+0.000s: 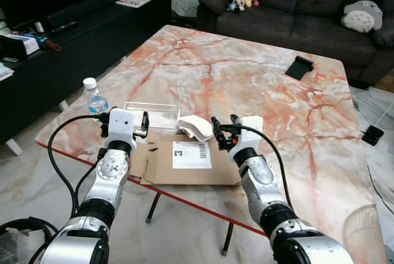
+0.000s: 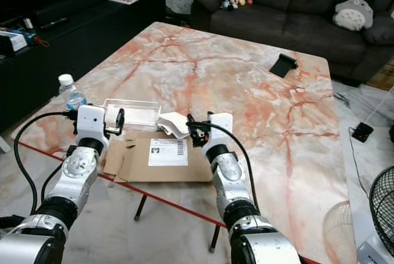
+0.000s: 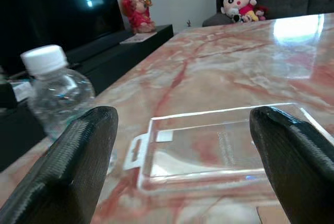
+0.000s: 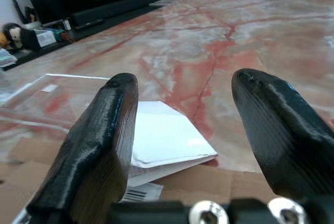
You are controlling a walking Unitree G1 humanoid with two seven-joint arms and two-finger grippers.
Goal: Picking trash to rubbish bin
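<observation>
Left pincer [image 3: 180,156] gaping at empty plastic tray [image 3: 219,145].

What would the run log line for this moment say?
left tool: open, facing clear plastic tray | right tool: open, over folded paper | flattened cardboard: on table, untouched

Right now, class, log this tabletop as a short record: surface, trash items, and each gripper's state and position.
surface: marble table
trash: flattened cardboard, clear plastic tray, folded white paper, water bottle
left gripper: open, facing the clear plastic tray
right gripper: open, beside the folded white paper
other: black phone at far side
</observation>
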